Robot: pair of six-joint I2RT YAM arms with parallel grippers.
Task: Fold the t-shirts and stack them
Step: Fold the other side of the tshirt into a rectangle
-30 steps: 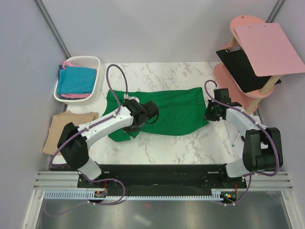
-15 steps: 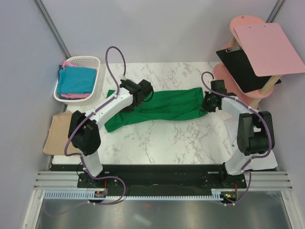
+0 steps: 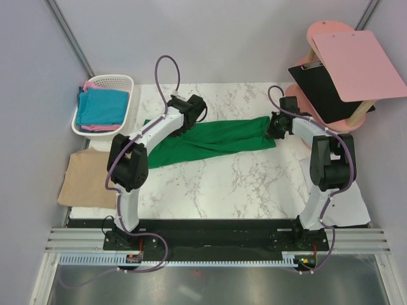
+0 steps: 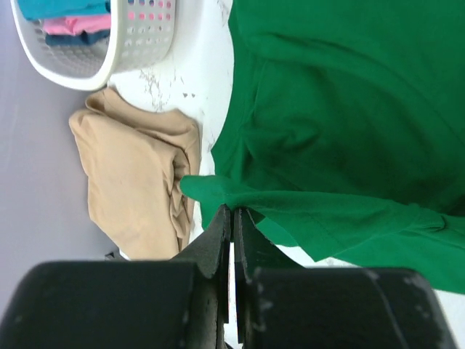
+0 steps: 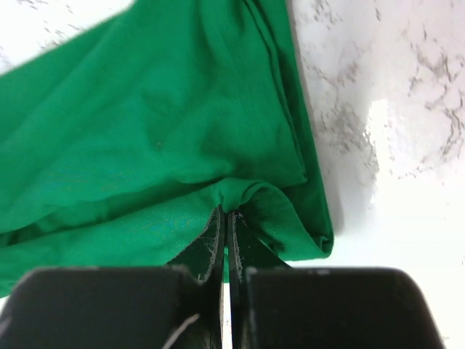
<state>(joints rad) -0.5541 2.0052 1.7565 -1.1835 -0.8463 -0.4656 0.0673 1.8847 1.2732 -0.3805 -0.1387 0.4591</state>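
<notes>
Marbled white surface (image 3: 254,184) fills the middle of my overhead feed, and the green t-shirt (image 3: 219,136) lies across its far half as a long band running between both arms. My left tool (image 4: 232,217) has its jaws pressed together on a fold of the shirt's edge. On that wrist feed the cloth spreads away beyond the tips and to their right, and I judge that end is lifted a little. My right tool (image 5: 224,217) is likewise pinching a bunched bit of hem at the opposite end, with the body of the shirt ahead of the tips and mostly to their left. Between the 2 tools the cloth looks loosely drawn out, creased, with a flap trailing toward the left arm's base.

Progress, as I judge it: 1 tan t-shirt (image 3: 86,178) lies folded but rather rumpled, off to the left of the left tool's tips, at or just past the surface's left edge. I take it as the start of the stack. The green one is only part-way, with 1 lengthwise fold half made and nothing squared. Further out to the left of that tool, the basket (image 3: 124,82) holds at least 2 more, a teal-blue t-shirt (image 3: 102,105) over a pink t-shirt (image 3: 91,84). Most of the job is left.
</notes>
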